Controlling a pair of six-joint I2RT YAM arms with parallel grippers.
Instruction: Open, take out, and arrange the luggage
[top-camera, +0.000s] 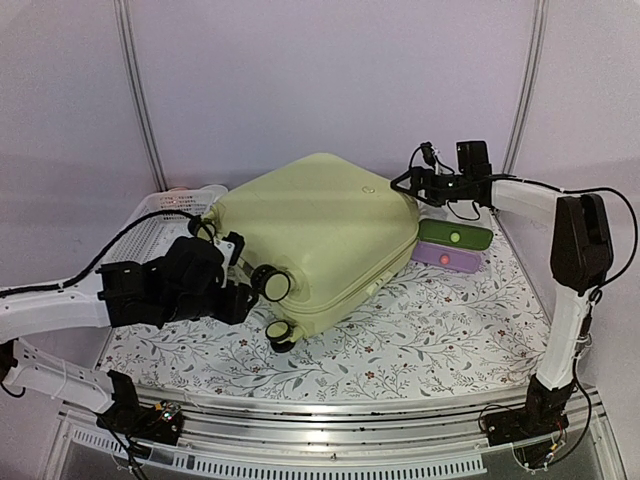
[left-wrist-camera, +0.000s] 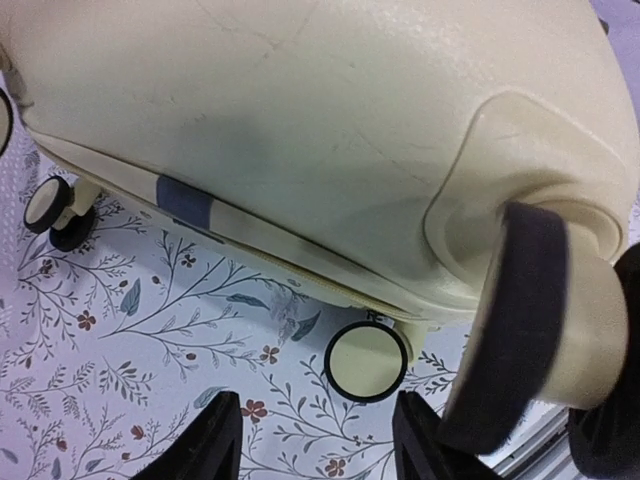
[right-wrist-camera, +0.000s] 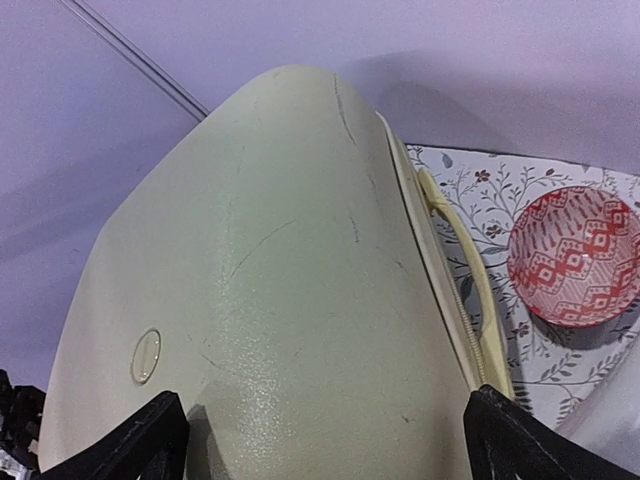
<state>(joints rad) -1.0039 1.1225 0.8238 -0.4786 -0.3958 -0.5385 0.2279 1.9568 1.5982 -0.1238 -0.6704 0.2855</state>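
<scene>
Top external: luggage (top-camera: 320, 235) closed, wheels toward left pincer (top-camera: 240, 298), half-open, empty; right pincer (top-camera: 408, 182) wide at far end.

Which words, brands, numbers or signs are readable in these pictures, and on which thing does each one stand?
No text can be read in any view.
Round emblem on the luggage: too blurred to read.
Grey patch on its seam: no letters visible.
</scene>
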